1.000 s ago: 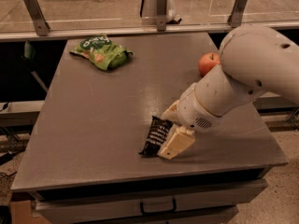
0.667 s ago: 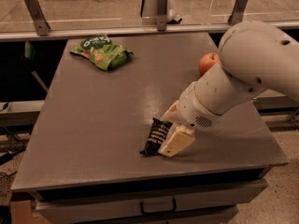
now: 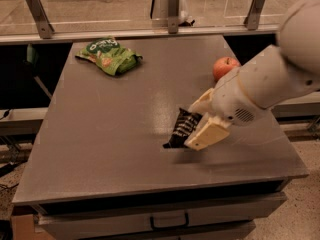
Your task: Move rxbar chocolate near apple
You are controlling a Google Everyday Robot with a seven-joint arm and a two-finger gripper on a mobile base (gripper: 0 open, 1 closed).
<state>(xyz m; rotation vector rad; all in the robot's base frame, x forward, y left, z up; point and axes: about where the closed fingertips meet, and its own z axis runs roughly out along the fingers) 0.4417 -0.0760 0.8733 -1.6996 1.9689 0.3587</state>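
The rxbar chocolate (image 3: 181,129), a black wrapper with white lettering, sits tilted at the table's middle right, its right end between my fingers. My gripper (image 3: 199,121) is shut on it, with one cream finger (image 3: 206,134) in front and the other behind. The bar's left end points down towards the table, with a shadow under it. The red-orange apple (image 3: 224,67) rests on the table behind my arm, near the right edge, partly hidden by the arm.
A green snack bag (image 3: 108,56) lies at the table's far left. The grey table (image 3: 110,134) has a right edge close to my arm and a drawer below the front edge. A metal rail runs behind the table.
My gripper with the bar has moved a little up and to the right, towards the apple. The apple and the green bag have not moved.
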